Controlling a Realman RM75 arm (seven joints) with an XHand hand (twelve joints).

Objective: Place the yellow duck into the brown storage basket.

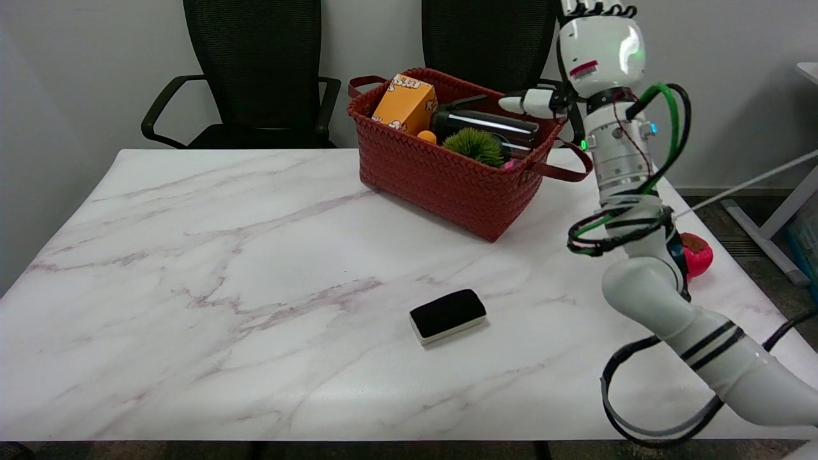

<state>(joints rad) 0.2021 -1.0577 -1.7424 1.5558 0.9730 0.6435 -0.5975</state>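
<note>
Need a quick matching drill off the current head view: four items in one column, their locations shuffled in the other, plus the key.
Things:
1. orange box
2. black eraser
3. red object
4. right hand

Places:
A. on the bare marble, nearer the table's front edge than the basket
B. in the air, beyond the brown storage basket's right end, its fingers cut off by the picture's top edge
C. inside the basket, at its left end
D. at the table's right edge, partly hidden by the right arm

Pairs: 1-C, 2-A, 3-D, 4-B
</note>
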